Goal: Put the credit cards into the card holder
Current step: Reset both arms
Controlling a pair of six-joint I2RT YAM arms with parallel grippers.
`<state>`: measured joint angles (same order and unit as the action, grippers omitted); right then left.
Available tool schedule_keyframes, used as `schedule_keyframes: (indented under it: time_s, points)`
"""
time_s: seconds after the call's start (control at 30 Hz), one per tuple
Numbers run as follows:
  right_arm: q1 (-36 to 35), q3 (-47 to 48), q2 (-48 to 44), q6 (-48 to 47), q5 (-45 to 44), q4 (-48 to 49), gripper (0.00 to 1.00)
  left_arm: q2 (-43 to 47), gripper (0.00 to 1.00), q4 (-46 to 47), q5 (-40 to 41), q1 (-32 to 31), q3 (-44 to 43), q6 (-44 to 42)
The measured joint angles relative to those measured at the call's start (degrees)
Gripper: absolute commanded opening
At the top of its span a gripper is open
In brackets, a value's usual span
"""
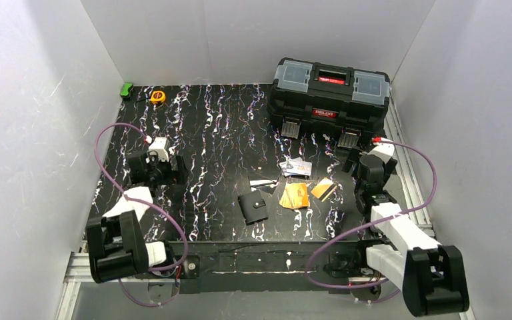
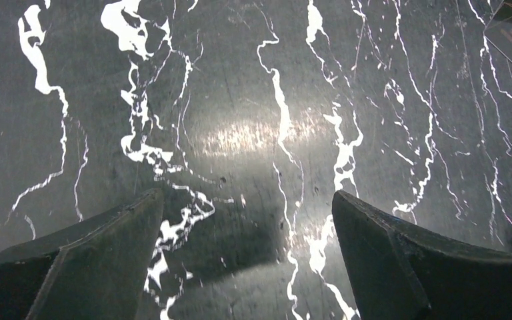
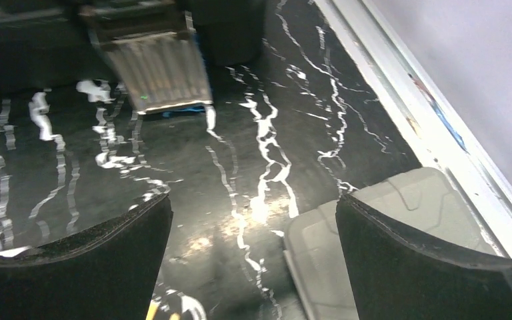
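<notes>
Your left pincer (image 2: 247, 200) and right pincer (image 3: 253, 207) both gape empty. The card holder (image 1: 253, 207) lies shut near the front of the desk (image 1: 220, 127), with the credit cards (image 1: 295, 195) just to its right. Unclasp it first, pinning one flap flat.

Bright, even overhead light fills the white-walled top view. The glossy black counter (image 1: 220, 133) mirrors it: a soft glare patch sits mid-frame in the left wrist view, with a dim shadow under the left pincer (image 2: 248, 194). In the right wrist view, streaky reflections smear and the toolbox (image 3: 153, 67) looks blurred.
</notes>
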<state>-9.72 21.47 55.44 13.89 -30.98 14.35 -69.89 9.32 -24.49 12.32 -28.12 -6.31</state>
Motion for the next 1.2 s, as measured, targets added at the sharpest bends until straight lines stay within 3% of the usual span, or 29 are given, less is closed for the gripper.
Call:
schedule_keyframes:
  time_s: [0.2, 0.37, 0.57, 0.83, 1.2]
  points:
    - [4.1, -2.6, 8.8, -2.4, -0.4, 13.0, 0.98, -7.9, 0.98, 15.1, -1.2, 0.0, 2.5, 1.4]
    - [4.7, -2.5, 15.3, -3.7, 0.2, 19.7, 0.98, -8.5, 0.98, 21.6, -1.5, 0.0, 4.1, 2.2]
    - [4.9, -2.9, 17.6, -4.3, -0.3, 26.1, 0.99, -6.8, 0.98, 27.1, -1.5, 0.0, 6.6, 2.5]
    - [4.9, -12.9, 20.0, -8.7, 7.4, 43.8, 0.98, 0.3, 0.98, 37.5, -0.3, 0.0, 17.4, 3.6]
    - [6.0, -10.1, 21.6, -9.6, 11.1, 44.7, 0.99, -4.9, 0.98, 34.1, 3.2, 0.0, 9.6, 4.6]
